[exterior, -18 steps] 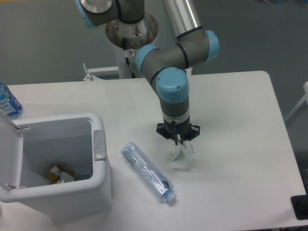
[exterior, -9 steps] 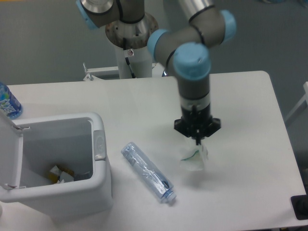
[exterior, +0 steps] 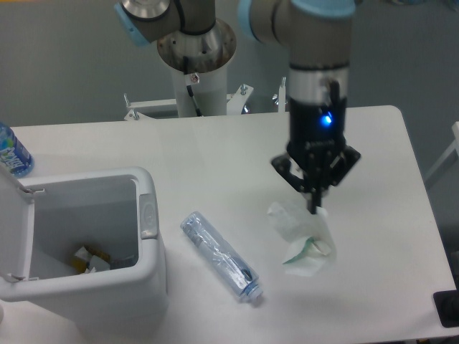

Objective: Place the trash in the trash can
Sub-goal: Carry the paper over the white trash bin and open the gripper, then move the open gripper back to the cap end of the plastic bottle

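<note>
I see the white table (exterior: pixel 373 143) carrying the open trash can (exterior: pixel 147 247) at its near left, lid swung up and some scraps inside, with a blue-labelled water bottle (exterior: pixel 12 152) standing beyond it at the far left edge. The crinkled clear bottle (exterior: pixel 219 255) lies flat just right of the can. My gripper (exterior: pixel 313 209), right of centre, is pinched closed on the crumpled white wrapper (exterior: pixel 305 236), which hangs under it.

We are finding no legible text: the water bottle (exterior: pixel 12 153) label is too blurred, and the wrapper (exterior: pixel 304 236) is showing only green marks.
</note>
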`<state>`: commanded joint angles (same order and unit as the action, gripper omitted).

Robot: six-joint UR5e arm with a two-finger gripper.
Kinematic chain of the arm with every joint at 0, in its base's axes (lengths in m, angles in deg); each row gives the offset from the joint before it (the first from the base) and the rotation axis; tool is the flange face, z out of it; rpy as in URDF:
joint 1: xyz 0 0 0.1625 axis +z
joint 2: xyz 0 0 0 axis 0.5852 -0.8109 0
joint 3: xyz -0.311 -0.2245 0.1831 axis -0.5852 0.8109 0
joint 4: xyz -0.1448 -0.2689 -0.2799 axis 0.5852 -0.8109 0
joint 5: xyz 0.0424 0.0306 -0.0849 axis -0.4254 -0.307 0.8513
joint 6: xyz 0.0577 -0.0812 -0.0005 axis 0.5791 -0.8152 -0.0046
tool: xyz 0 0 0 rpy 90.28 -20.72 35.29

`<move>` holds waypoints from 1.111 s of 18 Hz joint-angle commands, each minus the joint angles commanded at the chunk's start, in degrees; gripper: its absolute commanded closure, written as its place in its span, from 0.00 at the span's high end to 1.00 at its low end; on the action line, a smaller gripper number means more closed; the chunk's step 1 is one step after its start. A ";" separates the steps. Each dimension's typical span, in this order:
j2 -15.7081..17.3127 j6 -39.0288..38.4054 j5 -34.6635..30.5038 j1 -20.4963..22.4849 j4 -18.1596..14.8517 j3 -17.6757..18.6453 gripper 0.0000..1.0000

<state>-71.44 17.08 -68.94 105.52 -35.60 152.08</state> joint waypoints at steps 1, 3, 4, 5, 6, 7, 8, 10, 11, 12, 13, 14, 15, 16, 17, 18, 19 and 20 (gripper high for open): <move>1.06 -0.18 0.96 -1.75 0.00 0.26 0.00; 2.82 -0.36 1.67 -5.27 -0.09 1.05 0.00; 3.00 -0.62 1.68 -7.63 -0.09 1.58 0.00; 3.00 -0.62 1.68 -10.44 -0.09 2.36 0.00; 2.92 -0.62 1.42 -12.65 0.00 2.72 0.00; 2.83 -0.71 1.50 -13.54 0.09 2.72 0.00; 2.65 -1.06 1.68 -14.16 0.09 2.98 0.00; 2.48 -1.41 1.77 -17.84 0.09 4.65 0.00; 2.39 -1.15 1.76 -18.81 0.09 5.35 0.18; 2.47 -0.80 1.76 -19.08 0.09 5.71 0.52; 2.39 -1.14 1.76 -19.00 0.09 5.28 0.68; 2.30 -1.06 1.68 -19.00 0.09 5.10 0.94; 2.30 -1.41 1.50 -19.08 0.09 4.92 1.00; 2.39 -1.50 1.50 -19.00 0.00 4.83 1.00; 2.47 -1.59 1.59 -19.00 0.09 4.75 1.00; 2.65 -1.59 1.42 -18.91 0.09 4.83 1.00; 2.48 -1.85 1.24 -18.39 0.00 4.83 1.00; 2.48 -2.55 0.98 -16.73 -0.09 5.27 1.00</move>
<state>-68.97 14.53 -67.96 88.79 -35.69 157.34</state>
